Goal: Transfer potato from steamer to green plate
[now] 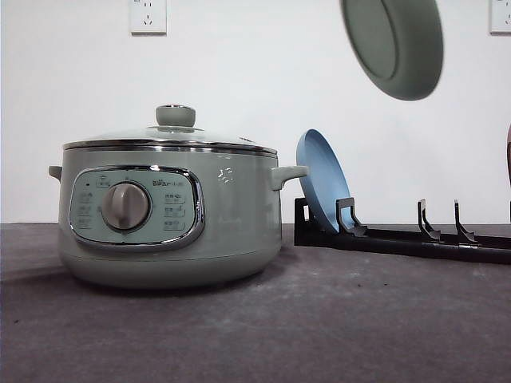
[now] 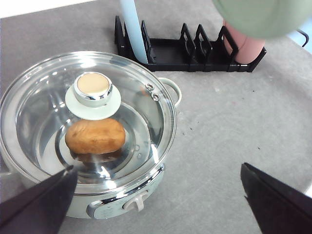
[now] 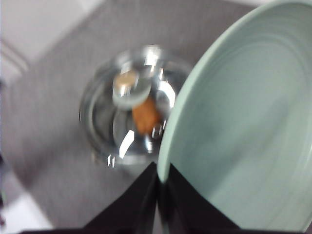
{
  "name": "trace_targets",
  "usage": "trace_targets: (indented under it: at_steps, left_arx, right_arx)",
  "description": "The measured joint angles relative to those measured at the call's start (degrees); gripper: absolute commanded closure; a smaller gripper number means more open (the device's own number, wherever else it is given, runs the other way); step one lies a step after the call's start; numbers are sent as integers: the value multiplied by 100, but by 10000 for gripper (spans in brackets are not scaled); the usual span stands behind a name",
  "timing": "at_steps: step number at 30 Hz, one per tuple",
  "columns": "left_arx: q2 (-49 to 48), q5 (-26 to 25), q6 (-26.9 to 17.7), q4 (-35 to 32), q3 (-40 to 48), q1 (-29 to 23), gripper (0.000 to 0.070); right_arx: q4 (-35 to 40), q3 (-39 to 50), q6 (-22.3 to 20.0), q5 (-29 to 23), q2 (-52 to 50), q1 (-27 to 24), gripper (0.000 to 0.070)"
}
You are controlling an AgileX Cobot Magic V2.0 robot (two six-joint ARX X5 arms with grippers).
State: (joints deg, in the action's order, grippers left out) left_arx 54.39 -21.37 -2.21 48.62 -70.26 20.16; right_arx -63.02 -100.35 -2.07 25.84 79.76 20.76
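The right claw [image 3: 158, 195] held the green plate [image 3: 243, 126] aloft by its rim, the left claw [image 2: 156, 195] gaped wide above the lidded steamer [image 2: 87, 126], so the plate needed setting down and the lid lifting before the potato [image 2: 95, 136] could be reached.

Sage-green steamer [image 1: 172, 215], orange-brown potato [image 2: 95, 136], mint-green plate [image 1: 395, 44], blue plate [image 1: 322, 179], black rack [image 1: 399, 235]

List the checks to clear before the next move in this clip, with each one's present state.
1. Green plate gripped by right gripper: ok, rim pinched between the fingers.
2. Plate set on the table: not ok, it is held in the air.
3. Steamer open: not ok, glass lid on.
4. Potato in the steamer: ok, seen through the lid.
5. Left gripper free: ok, open, holding nothing.
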Motion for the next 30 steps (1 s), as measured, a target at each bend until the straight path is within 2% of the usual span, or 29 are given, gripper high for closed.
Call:
trace_targets:
  at_steps: [6, 13, 19, 22, 30]
  left_arx:
    - [-2, 0, -1, 5, 0, 0, 0]
    - [-2, 0, -1, 6, 0, 0, 0]
    - [-2, 0, -1, 7, 0, 0, 0]
    - [-2, 0, -1, 5, 0, 0, 0]
    - [-2, 0, -1, 6, 0, 0, 0]
  right_arx:
    - [-305, 440, -175, -1377, -414, 1103, 699]
    - [-355, 1282, -122, -2568, -736, 2187, 699]
    - [-323, 2253, 202, -3178, -751, 2810, 700]
    - [-61, 2784, 448, -3421, -751, 3053, 699]
    - [787, 3926, 1029, -3481, -751, 3486, 700]
